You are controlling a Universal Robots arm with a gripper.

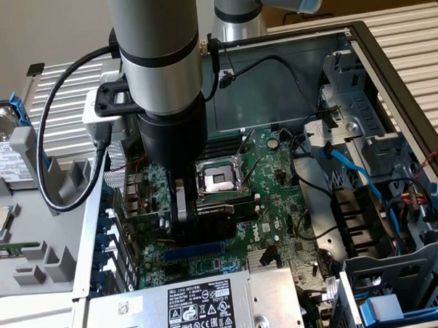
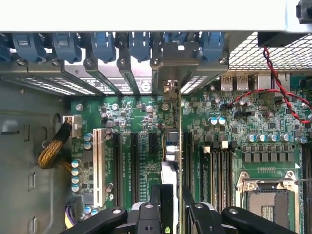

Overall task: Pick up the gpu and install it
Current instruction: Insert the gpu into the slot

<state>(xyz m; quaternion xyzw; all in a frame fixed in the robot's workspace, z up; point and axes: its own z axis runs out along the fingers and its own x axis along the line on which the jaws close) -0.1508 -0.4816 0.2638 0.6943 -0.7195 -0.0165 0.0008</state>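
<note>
GPU sits low inside the open computer case, clamped in the gripper, whose fingers are closed on it from both sides. In the exterior view it is mostly hidden by the black gripper, just over the green motherboard. It is between the CPU socket and a blue expansion slot. The same view shows the thick grey arm coming straight down, the labelled power supply in the foreground, and blue cables on the exterior view's right.

The wrist view has the GPU edge-on. It is a thin upright card running from between the black fingers toward the rear wall of the case. Its silver bracket stands at the row of blue slot latches. The gripper pinches the card's near end. A white slot and black slots lie on either side of the card, and twisted red-and-black wires cross the board. Whether the card's edge is seated in a slot, I cannot tell.
</note>
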